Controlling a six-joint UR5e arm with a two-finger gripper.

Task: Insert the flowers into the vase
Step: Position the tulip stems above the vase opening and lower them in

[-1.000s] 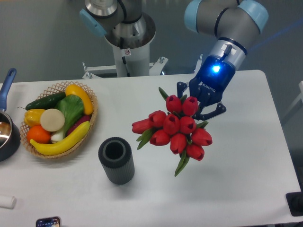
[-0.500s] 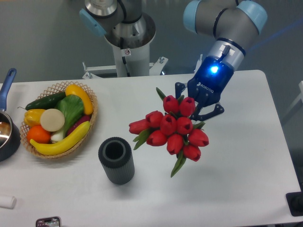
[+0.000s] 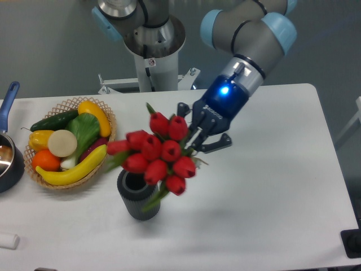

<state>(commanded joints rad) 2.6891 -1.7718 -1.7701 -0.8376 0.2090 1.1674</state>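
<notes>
**Operator:** Camera view from my end: the gripper (image 3: 198,129) is clenched on the flowers (image 3: 156,153), its dark fingers (image 3: 214,145) closed around the stems behind the red buds. The blue light on the wrist is lit.

**Colleague:** Where is the bunch relative to the vase?

**Operator:** It is up off the table (image 3: 271,186), tilted, with the buds spread over the vase (image 3: 137,196) and covering the right part of its mouth. A green stem or leaf hangs down in front of the vase's right side. I cannot tell whether any stem is actually inside the mouth. The buds look a little blurred.

**Colleague:** And the vase itself?

**Operator:** Upright on the table, dark and ribbed, just right of the wicker basket (image 3: 107,148).

**Colleague:** Anything else near?

**Operator:** The basket holds a banana (image 3: 70,169), a cucumber (image 3: 52,120) and other produce. A pan (image 3: 8,152) with a blue handle sits at the left edge.
</notes>
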